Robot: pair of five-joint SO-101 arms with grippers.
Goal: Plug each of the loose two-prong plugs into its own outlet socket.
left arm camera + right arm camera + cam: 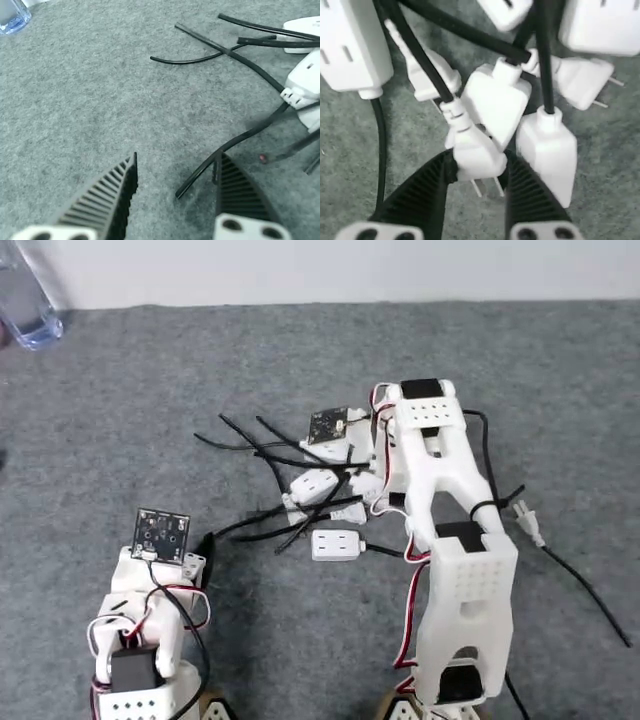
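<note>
Several white outlet blocks and two-prong plugs on black cords lie tangled mid-table point(330, 495). My right gripper point(480, 162) is down in this pile, shut on a white two-prong plug point(472, 147) whose prongs point(485, 187) point back between the fingers. Two more plugs point(547, 145) point(580, 77) lie close beside it, and an outlet block point(350, 45) with visible slots sits off to one side. Another outlet block point(337, 544) lies at the near edge of the pile. One plug point(527, 520) lies apart, right of the right arm. My left gripper point(175, 175) stands open over the carpet, with a black cord end point(200, 175) between its fingers.
Grey carpet point(150, 390) covers the table. A clear bottle point(30, 310) stands at the far left corner. Black cords point(250, 445) fan out left of the pile. A long cord point(590, 590) trails from the lone plug toward the right edge.
</note>
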